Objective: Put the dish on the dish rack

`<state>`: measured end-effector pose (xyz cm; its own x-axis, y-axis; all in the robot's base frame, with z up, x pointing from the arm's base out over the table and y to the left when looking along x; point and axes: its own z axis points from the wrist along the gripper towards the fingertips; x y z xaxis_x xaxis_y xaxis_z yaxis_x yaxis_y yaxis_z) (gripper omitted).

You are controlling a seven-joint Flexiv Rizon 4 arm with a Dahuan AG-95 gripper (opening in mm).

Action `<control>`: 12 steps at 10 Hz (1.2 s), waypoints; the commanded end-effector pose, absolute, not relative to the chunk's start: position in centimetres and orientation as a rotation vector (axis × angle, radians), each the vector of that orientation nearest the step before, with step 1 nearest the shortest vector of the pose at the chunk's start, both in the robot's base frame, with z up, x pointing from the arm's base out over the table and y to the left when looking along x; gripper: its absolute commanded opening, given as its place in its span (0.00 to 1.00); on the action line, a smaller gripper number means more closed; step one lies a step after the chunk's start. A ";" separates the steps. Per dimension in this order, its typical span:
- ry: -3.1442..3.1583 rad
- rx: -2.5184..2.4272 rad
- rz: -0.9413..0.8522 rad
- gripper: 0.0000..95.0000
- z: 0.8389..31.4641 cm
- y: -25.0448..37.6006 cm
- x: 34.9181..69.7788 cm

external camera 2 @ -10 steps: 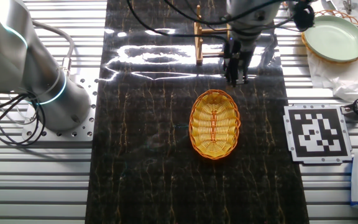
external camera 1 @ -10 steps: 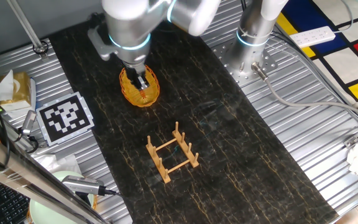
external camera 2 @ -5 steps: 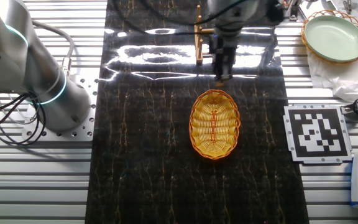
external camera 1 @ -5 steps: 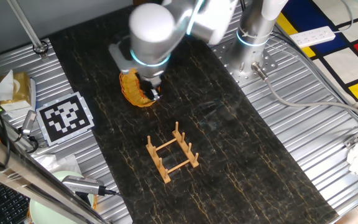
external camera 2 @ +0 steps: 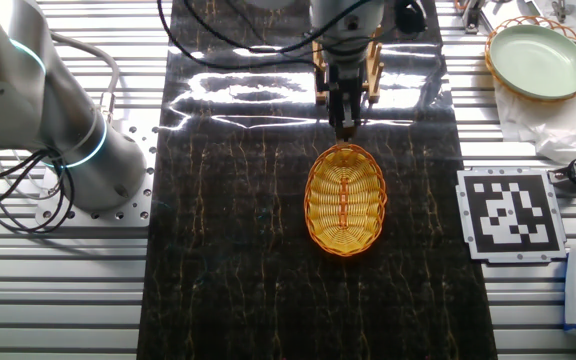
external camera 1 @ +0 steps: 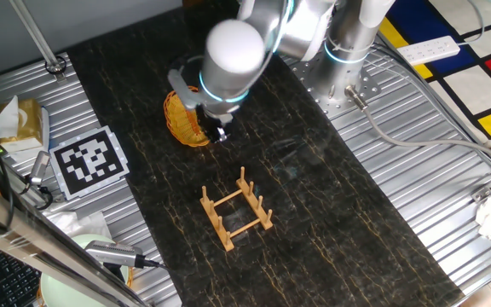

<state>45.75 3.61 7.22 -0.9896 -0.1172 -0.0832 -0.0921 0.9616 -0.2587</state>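
No words, brand names or numbers can be read anywhere in either view. The only sign is a square black-and-white fiducial marker [external camera 1: 92, 162], a blocky coded pattern printed on a white card [external camera 2: 512, 213]. It lies flat on the ribbed metal table [external camera 2: 528, 300], just beside the edge of the dark marbled mat [external camera 2: 248, 280]. Its pattern carries no letters or digits.
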 end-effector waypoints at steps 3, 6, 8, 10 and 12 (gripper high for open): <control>3.001 -0.171 -0.397 0.20 7.2 3.6 45.6; 2.992 -0.164 -0.403 0.20 6.5 3.7 45.5; 2.989 -0.164 -0.403 0.20 6.2 3.7 45.5; 2.985 -0.170 -0.402 0.20 6.0 3.8 45.4; 2.981 -0.176 -0.405 0.20 5.4 3.8 45.4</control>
<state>45.22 3.98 5.72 -0.9851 -0.1329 -0.1092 -0.0991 0.9573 -0.2714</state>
